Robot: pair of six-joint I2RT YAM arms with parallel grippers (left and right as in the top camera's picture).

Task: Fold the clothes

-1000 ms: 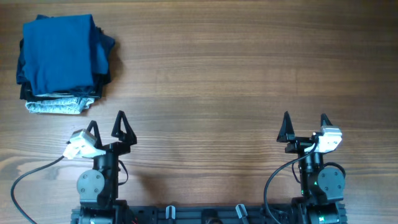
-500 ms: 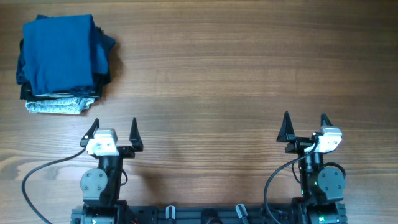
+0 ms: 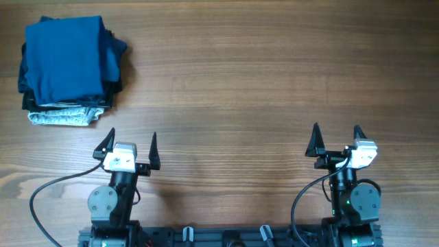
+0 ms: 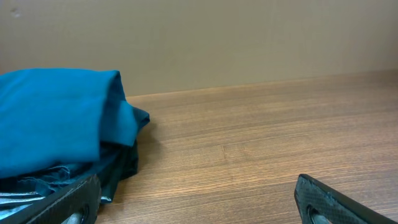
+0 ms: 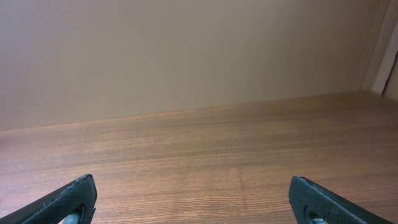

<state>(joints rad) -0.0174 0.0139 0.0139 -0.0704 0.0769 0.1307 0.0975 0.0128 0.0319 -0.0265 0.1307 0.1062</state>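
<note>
Wood-grain tabletop [image 3: 274, 68] fills the overhead view, and a plain beige wall [image 5: 186, 56] rises behind it in the wrist views. Far out at 10 o'clock sits a stack of folded clothes. Its top layer is the medium-blue garment [image 3: 65, 58], folded into a rough rectangle. No collar or buttons can be made out. Darker fabric [image 3: 115, 88] shows under its edges, and a light-blue piece [image 3: 62, 116] sticks out at the stack's near side.

At 7 o'clock the left gripper [image 3: 132, 134] is released, jaws spread wide and grasping nothing, well apart from the stack. Its wrist camera looks past one dark finger [image 4: 68, 202] at the blue garment [image 4: 53, 118], lying toward 10 o'clock from that gripper. A black cable [image 3: 48, 192] loops from the left arm's base.

At 5 o'clock the right gripper [image 3: 336, 127] is likewise released and empty, with bare wood ahead of it.
</note>
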